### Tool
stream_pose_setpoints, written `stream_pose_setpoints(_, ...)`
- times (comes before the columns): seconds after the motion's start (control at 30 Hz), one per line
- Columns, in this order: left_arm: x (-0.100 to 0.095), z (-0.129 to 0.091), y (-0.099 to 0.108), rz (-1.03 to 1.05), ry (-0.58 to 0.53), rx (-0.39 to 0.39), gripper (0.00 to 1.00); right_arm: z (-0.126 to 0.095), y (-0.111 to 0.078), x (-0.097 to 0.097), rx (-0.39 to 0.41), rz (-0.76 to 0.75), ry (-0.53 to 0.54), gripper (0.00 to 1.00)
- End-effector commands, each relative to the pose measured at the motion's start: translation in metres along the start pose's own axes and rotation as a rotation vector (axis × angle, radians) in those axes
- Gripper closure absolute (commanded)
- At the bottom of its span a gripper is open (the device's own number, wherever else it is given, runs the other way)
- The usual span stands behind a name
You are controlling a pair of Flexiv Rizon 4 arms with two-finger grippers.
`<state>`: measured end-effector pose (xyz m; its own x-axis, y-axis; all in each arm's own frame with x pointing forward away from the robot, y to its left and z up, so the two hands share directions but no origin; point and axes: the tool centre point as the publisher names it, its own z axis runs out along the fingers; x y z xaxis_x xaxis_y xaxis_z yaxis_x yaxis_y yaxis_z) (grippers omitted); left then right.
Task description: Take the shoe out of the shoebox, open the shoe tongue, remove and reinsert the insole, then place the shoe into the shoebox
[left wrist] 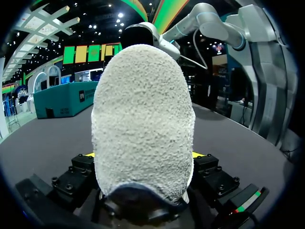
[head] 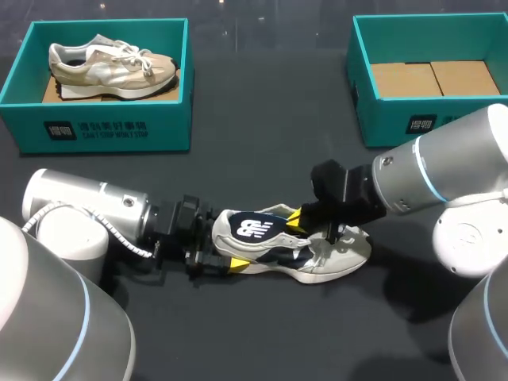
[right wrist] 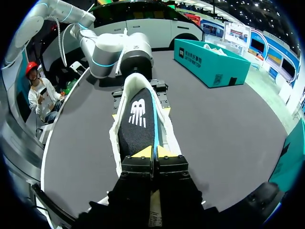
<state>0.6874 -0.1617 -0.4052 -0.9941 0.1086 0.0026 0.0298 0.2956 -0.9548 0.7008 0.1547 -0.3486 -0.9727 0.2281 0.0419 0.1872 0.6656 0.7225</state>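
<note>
- The shoe [head: 337, 254] is out on the table [head: 262, 151], near the front middle and between both arms. Its heel points to your left arm and its toe to your right.
- Your left tool [head: 222, 258] is at the heel. In the left wrist view the heel fills the gap, with a yellow tip against each side of it, so it is clenched on the shoe.
- Your right tool [right wrist: 153, 152] comes in from the right over the middle of the shoe. Its fingers are pinched together on the front end of the insole [right wrist: 140, 119], so it is grasping the insole.
- The insole is dark with a white logo near its heel end. It runs along the shoe opening from the right tool back toward the heel. It is only partly seated in the shoe.
- The white laces [head: 321, 252] lie loose over the front of the shoe.
- The left shoebox [head: 103, 131] is teal and at the far left of the table, with a beige shoe [head: 111, 63] inside.
- The right shoebox [head: 397, 123] is teal and at the far right, with only a cardboard floor [head: 432, 78] showing inside.
- Both boxes are well apart from the shoe being held.
</note>
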Motion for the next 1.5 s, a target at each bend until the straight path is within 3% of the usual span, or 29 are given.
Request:
stream_pose_setpoints(0.03, 0.001, 0.001, 0.003, 0.001, -0.002, -0.002, 1.00, -0.007, -0.008, -0.002, -0.096, -0.006, 0.017, 1.00)
stream_pose_setpoints(0.73, 0.001, 0.001, 0.003, 0.001, -0.002, -0.002, 1.00, -0.009, 0.029, 0.010, -0.100, -0.244, 0.050, 1.00)
stream_pose_setpoints(1.07, 0.001, 0.001, 0.003, 0.001, -0.002, -0.002, 1.00, 0.012, 0.045, 0.014, 0.147, -0.302, 0.048, 1.00)
stream_pose_setpoints(1.47, 0.001, 0.001, 0.003, 0.001, -0.002, -0.002, 1.00, 0.014, 0.046, 0.017, 0.305, -0.279, 0.023, 1.00)
stream_pose_setpoints(1.5, 0.001, 0.001, 0.003, 0.001, -0.002, -0.002, 1.00, 0.014, 0.046, 0.017, 0.313, -0.274, 0.023, 0.93)
